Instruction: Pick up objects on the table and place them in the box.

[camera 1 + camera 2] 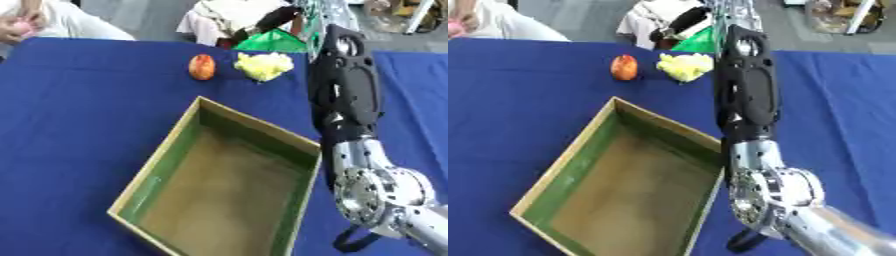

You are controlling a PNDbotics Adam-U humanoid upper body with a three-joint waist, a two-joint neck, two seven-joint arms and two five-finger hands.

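An orange-red rounded object [202, 67] lies on the blue table [79, 110] near its far edge. Just to its right sits a yellow crumpled object [264, 65]. Behind that, at the table's far edge, shows a green object [273, 41]. The open cardboard box [157, 167] with green inner walls stands in the middle, with nothing inside. My right arm [346, 90] reaches from the lower right along the box's right side to the far edge. My right hand [308, 15] is above the green object, blurred and partly cut off. My left hand does not show.
The right arm's silver elbow joint [381, 192] hangs close to the box's right wall. Beyond the table's far edge there is clutter and a metal frame [846, 15]. Bare blue cloth spreads to the left of the box.
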